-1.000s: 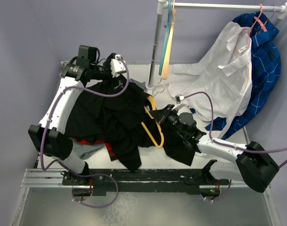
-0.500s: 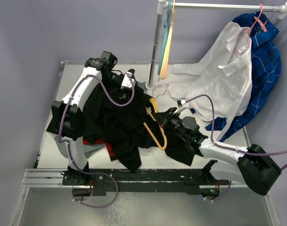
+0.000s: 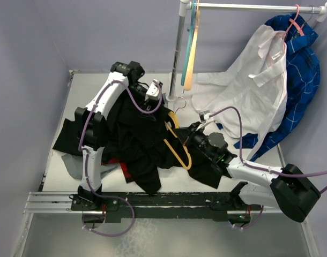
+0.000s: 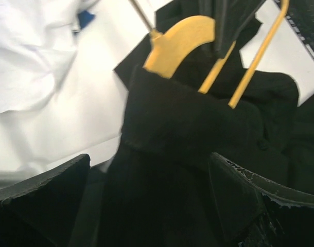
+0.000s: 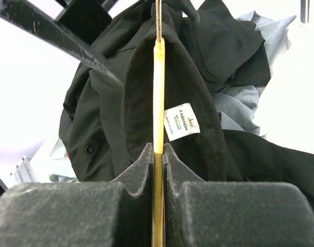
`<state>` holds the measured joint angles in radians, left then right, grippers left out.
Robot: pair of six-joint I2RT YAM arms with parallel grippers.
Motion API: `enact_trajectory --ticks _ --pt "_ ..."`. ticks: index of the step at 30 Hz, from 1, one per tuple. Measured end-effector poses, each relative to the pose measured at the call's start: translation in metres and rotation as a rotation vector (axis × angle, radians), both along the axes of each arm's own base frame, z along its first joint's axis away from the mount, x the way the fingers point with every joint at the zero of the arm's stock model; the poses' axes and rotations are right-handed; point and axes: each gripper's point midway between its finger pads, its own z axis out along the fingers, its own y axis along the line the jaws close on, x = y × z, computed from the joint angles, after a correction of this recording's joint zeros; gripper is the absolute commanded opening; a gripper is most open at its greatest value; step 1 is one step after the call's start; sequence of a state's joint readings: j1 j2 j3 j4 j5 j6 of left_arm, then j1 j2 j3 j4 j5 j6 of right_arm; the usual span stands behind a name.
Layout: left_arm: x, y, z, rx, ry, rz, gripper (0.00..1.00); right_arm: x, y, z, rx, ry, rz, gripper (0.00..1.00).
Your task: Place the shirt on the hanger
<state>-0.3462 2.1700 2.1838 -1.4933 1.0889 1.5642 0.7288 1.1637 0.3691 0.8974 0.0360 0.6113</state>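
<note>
Loosely, black shirt drapes yellow hanger pinched by right gripper; left gripper spread.

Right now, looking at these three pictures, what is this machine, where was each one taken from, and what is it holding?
Two robot arms are bolted to a table. The wide picture looks down from above; the other two come from a small camera on each wrist. A black shirt lies heaped on the table, its collar around a yellow hanger. The right arm has its jaws shut on the hanger's yellow body. The left arm hovers over the shirt, jaws open, holding nothing. A white shirt hangs behind.
</note>
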Motion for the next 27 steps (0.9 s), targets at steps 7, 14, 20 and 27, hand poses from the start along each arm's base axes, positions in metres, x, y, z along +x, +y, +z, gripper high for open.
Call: enact_trajectory --ticks 7,14,20,27 --pt "-0.029 -0.016 -0.013 0.041 0.068 -0.062 0.63 0.000 -0.001 0.000 -0.017 -0.017 0.002 0.00" --pt "-0.034 -0.019 -0.006 0.035 0.059 -0.069 0.65 -0.001 -0.002 0.007 -0.011 -0.035 0.002 0.00" --pt "-0.040 -0.023 0.002 0.027 0.046 -0.082 0.74 -0.001 -0.002 0.007 -0.016 -0.042 0.002 0.00" --pt "-0.048 -0.030 0.012 -0.002 0.037 -0.102 0.47 -0.001 -0.002 0.005 -0.025 -0.041 0.006 0.00"
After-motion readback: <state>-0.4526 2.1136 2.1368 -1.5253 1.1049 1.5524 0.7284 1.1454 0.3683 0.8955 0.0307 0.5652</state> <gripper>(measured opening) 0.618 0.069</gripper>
